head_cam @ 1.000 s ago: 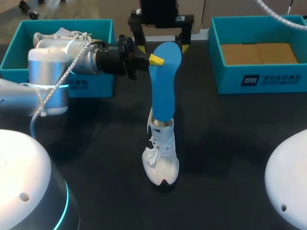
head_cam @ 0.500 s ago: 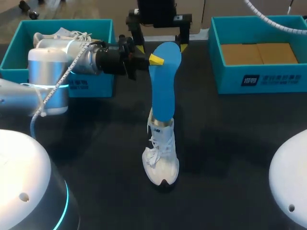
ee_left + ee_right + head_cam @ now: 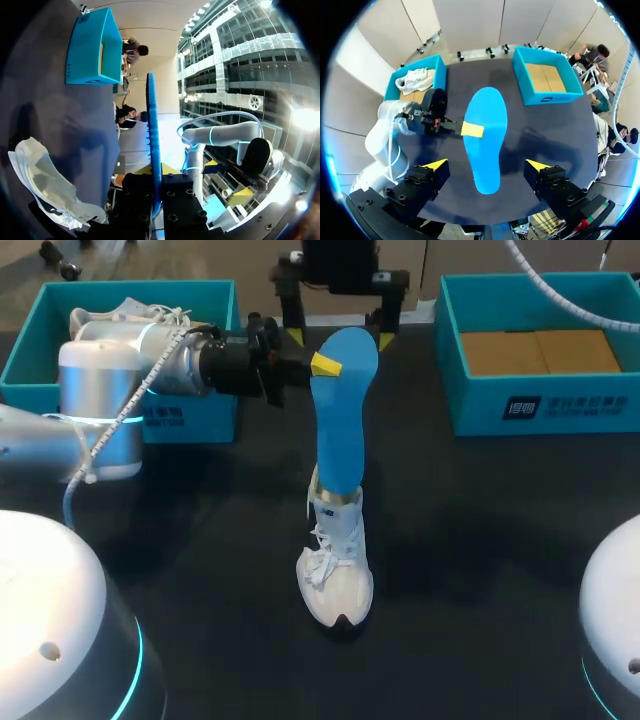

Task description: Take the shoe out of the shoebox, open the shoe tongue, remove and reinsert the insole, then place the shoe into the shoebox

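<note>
Insole 1, pinched by left pincer; shoes 2; shoeboxes 2.

The dark table carries three items. A white shoe sits on its sole near the centre, toe toward the near edge. An open teal shoebox rests at the far left corner. A second teal shoebox rests at the far right, well apart from the shoe.
</note>
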Tool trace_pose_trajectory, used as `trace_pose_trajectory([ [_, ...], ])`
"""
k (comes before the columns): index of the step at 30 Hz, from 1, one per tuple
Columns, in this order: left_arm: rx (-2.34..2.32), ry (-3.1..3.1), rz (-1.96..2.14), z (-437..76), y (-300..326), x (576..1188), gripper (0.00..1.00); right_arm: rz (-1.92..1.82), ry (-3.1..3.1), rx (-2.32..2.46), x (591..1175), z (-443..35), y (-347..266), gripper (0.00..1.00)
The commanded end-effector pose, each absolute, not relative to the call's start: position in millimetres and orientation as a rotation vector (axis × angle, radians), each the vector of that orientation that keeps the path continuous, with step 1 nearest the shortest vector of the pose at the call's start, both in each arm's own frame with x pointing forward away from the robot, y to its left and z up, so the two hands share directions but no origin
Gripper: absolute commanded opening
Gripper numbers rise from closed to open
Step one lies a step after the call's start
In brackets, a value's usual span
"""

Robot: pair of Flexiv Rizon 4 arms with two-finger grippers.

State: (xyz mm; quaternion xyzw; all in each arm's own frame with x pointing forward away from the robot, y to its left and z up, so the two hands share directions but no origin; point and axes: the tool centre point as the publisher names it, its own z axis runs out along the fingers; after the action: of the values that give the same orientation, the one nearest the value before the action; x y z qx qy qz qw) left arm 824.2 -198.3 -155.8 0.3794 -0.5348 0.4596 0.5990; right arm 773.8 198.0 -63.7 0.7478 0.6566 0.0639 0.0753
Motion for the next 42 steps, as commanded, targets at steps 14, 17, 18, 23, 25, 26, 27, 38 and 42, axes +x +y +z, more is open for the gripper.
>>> trace_pose_trajectory([
  [14,0.881,-1.242,1.064,-156,-198,824,0.0,0.326,1.997,2.274,770,-64,167,1.0],
  [17,0.881,-1.242,1.064,-156,-198,824,0.0,0.355,1.99,2.295,771,-64,160,1.0],
  [18,0.881,-1.242,1.064,-156,-198,824,0.0,0.371,1.985,2.308,771,-64,157,1.0],
  [23,0.881,-1.242,1.064,-156,-198,824,0.0,0.47,1.983,2.362,770,-65,145,1.0],
  [25,0.881,-1.242,1.064,-156,-198,824,0.0,0.488,1.977,2.374,770,-66,141,1.0],
  [26,0.881,-1.242,1.064,-156,-198,824,0.0,0.503,1.983,2.383,769,-67,138,1.0],
  [27,0.881,-1.242,1.064,-156,-198,824,0.0,0.533,1.975,2.393,769,-67,136,1.0],
  [38,0.881,-1.242,1.064,-156,-198,824,0.0,0.913,2.004,2.432,769,-70,123,1.0],
  [42,0.881,-1.242,1.064,-156,-198,824,0.0,1.116,2.022,2.438,771,-72,121,1.0],
])
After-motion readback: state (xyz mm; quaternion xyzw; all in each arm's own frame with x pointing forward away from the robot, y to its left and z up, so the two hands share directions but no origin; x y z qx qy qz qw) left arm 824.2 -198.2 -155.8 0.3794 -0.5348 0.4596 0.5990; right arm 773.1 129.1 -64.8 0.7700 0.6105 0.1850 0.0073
